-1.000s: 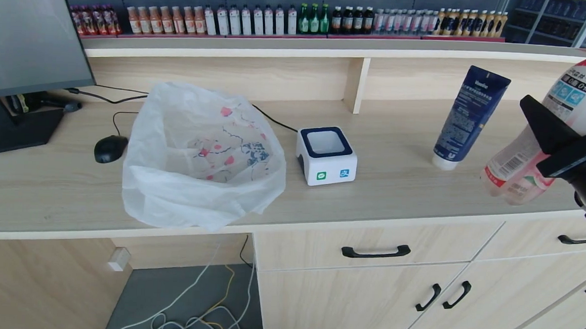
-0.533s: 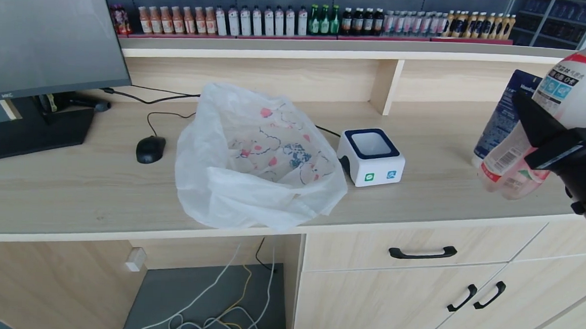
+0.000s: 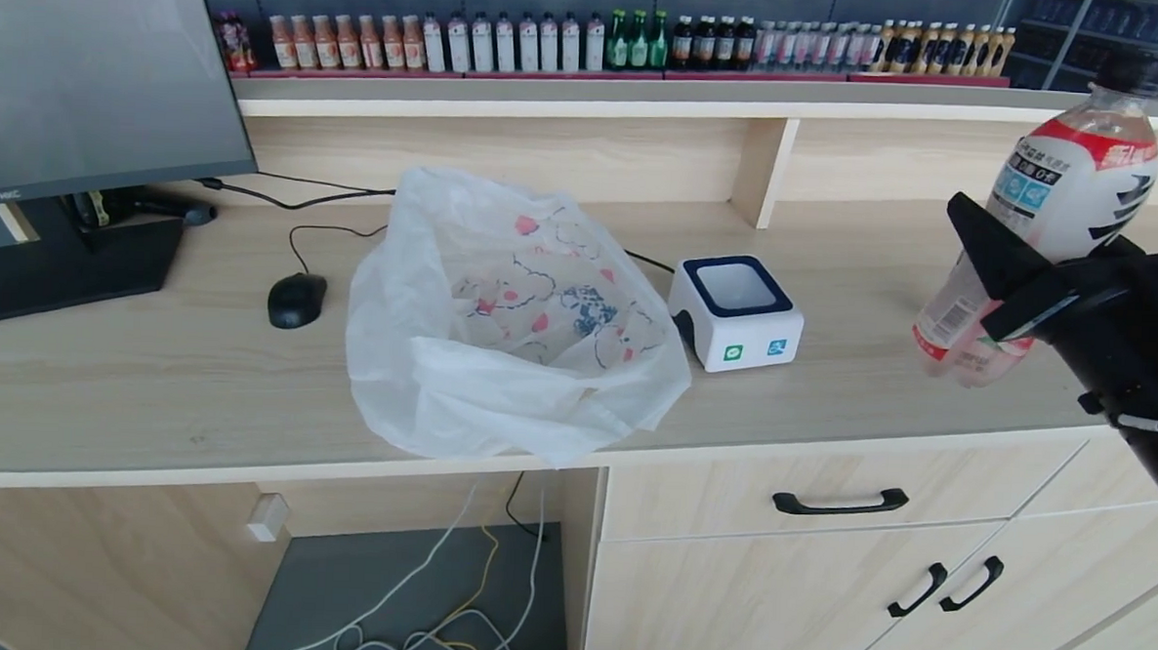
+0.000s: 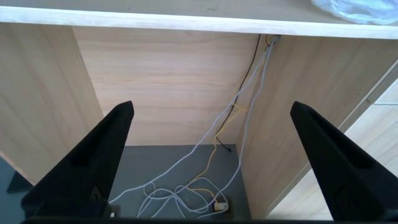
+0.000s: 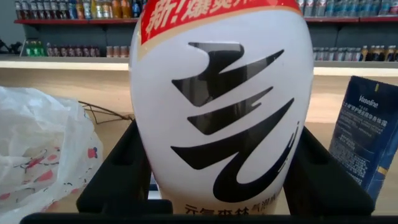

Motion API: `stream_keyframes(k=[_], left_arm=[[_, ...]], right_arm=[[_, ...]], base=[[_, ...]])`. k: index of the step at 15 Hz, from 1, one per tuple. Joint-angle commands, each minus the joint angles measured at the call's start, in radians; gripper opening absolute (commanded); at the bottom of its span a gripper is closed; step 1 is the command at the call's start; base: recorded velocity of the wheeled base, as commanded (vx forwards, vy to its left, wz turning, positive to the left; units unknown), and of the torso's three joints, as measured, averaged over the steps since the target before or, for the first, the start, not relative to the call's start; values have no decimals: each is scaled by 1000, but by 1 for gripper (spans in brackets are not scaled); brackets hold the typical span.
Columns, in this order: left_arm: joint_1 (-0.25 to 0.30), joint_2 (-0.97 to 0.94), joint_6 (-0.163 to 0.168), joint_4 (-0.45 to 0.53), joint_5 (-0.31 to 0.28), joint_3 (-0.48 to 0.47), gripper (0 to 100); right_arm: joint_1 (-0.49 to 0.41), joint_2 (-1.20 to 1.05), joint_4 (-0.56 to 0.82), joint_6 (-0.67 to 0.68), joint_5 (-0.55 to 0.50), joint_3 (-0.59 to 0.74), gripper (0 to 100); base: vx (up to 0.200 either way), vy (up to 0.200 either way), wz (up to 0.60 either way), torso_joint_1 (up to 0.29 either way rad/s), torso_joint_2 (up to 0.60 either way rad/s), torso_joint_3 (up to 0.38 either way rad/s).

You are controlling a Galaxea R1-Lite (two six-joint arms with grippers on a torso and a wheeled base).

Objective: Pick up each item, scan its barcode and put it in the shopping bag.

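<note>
My right gripper (image 3: 1050,277) is shut on a drink bottle (image 3: 1063,200) with a white and red label and a black cap, held tilted in the air above the counter's right end. Close up, the bottle (image 5: 217,106) sits between the black fingers (image 5: 115,168). A white scanner box (image 3: 734,312) with a dark-rimmed window stands mid-counter. Left of it the white shopping bag (image 3: 511,312) lies open, a print on it. A blue tube (image 5: 367,137) stands behind the bottle. My left gripper (image 4: 208,162) is held open in front of the counter, facing the floor cables.
A black mouse (image 3: 295,299) and a monitor (image 3: 92,60) occupy the counter's left part. Bottles line the shelf (image 3: 601,38) behind. Drawers and cupboard doors (image 3: 835,497) sit under the counter on the right. Bare counter lies between scanner and bottle.
The head camera panned left early on, shifting the scene right. The right gripper turned the bottle more upright and moved it a little toward the scanner; the blue tube is now hidden behind it.
</note>
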Motion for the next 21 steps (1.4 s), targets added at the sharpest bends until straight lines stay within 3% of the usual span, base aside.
stream_keyframes(k=[1, 5, 10, 14, 18, 21], left_arm=[[0, 0, -1, 0, 0, 0, 100], [0, 0, -1, 0, 0, 0, 100], [0, 0, -1, 0, 0, 0, 100], [0, 0, -1, 0, 0, 0, 100], [0, 0, -1, 0, 0, 0, 100], [0, 0, -1, 0, 0, 0, 100]], right_arm=[[-2, 49, 2, -6, 8, -29, 0], [6, 170, 16, -8, 11, -244, 0], [14, 254, 15, -35, 16, -305, 0], [4, 314, 15, -113, 154, -396, 0], [3, 360, 15, -158, 180, -454, 0], [3, 398, 15, -307, 398, -509, 0]], base=[[0, 0, 0, 0, 0, 0], [0, 0, 0, 0, 0, 0], [0, 0, 0, 0, 0, 0], [0, 0, 0, 0, 0, 0], [0, 0, 0, 0, 0, 0], [0, 0, 0, 0, 0, 0]])
